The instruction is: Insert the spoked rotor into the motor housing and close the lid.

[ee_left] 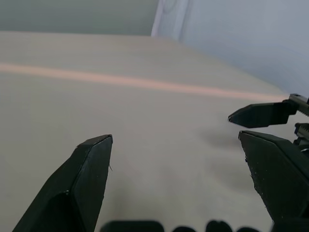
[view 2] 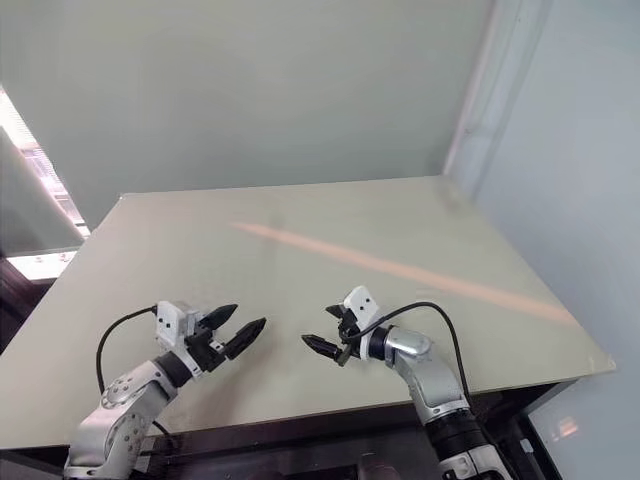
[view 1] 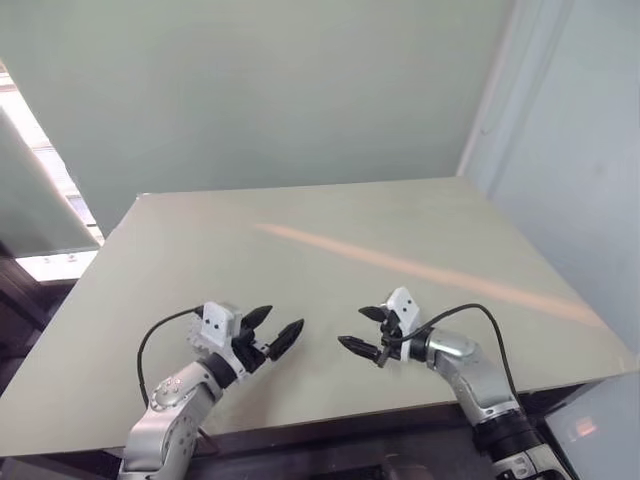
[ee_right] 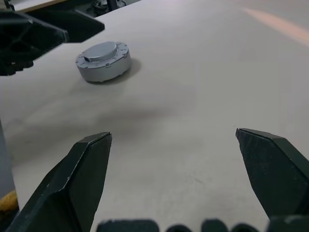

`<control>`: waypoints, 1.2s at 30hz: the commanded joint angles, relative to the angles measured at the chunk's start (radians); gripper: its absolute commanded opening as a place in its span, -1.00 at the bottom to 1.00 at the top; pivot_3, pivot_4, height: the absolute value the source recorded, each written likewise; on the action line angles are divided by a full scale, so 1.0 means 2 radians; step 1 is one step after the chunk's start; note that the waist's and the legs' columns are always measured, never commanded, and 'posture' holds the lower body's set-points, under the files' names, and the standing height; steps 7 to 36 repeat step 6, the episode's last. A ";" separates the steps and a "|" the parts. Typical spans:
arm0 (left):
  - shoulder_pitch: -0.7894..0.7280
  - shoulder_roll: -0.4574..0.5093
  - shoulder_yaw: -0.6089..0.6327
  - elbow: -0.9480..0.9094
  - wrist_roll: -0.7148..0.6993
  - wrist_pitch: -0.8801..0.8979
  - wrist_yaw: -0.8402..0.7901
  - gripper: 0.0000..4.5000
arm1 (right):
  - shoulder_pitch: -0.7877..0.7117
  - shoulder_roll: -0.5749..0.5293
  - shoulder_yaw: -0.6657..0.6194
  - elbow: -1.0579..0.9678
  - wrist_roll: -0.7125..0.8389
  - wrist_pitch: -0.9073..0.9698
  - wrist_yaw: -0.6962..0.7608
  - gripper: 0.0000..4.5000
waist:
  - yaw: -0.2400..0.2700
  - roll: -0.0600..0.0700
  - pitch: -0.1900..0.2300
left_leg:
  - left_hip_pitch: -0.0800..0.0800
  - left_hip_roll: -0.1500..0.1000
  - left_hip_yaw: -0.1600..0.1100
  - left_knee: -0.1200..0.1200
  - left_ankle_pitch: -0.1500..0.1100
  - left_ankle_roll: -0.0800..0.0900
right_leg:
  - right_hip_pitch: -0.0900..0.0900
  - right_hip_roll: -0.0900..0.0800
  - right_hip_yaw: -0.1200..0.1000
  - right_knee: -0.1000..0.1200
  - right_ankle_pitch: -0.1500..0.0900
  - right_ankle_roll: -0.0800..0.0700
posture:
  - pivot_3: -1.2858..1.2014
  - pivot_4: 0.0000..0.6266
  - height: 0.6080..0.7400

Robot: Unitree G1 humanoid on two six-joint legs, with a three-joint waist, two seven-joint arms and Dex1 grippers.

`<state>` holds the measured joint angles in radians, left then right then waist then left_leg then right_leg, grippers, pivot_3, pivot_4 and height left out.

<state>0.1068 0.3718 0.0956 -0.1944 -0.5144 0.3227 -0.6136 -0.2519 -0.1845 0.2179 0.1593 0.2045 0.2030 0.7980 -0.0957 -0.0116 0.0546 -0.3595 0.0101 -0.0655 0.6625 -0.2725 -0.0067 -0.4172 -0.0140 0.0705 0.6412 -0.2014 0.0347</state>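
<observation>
A short round grey part (ee_right: 103, 61) with a flat cap-like top and a raised centre stands on the table in the right wrist view. Its top looks like the lid sitting on the motor housing. No copper windings show, and the spoked rotor is hidden or out of view. My left gripper (view 1: 286, 317) is open near the table's front edge, and its black fingers (ee_right: 38, 31) hover just beside and above the round part. My right gripper (view 1: 351, 327) faces it a short way to the right, open and holding nothing.
The beige table (view 1: 330, 230) stretches far and wide ahead, crossed by a pale orange streak of light (view 1: 420, 268). Its front edge (view 1: 380, 412) runs just beneath both wrists. A wall stands behind the table and a white panel (view 1: 580, 150) to the right.
</observation>
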 commanded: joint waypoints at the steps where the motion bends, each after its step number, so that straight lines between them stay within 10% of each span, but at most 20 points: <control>1: 0.000 0.002 0.007 -0.015 -0.004 -0.004 -0.006 0.99 | 0.007 -0.003 -0.002 -0.035 0.000 -0.003 -0.010 1.00 | 0.001 0.000 0.000 | 0.000 0.000 0.000 0.000 0.000 0.000 | 0.000 0.000 0.000 0.000 0.000 0.000 | 0.03 -1.00 1.00; 36: -0.003 -0.002 0.005 -0.010 -0.003 0.002 -0.002 0.99 | 0.018 -0.008 -0.006 -0.049 0.004 0.002 -0.015 1.00 | 0.001 0.000 0.000 | 0.000 0.000 0.000 0.000 0.000 0.000 | 0.000 0.000 0.000 0.000 0.000 0.000 | 0.03 -1.00 1.00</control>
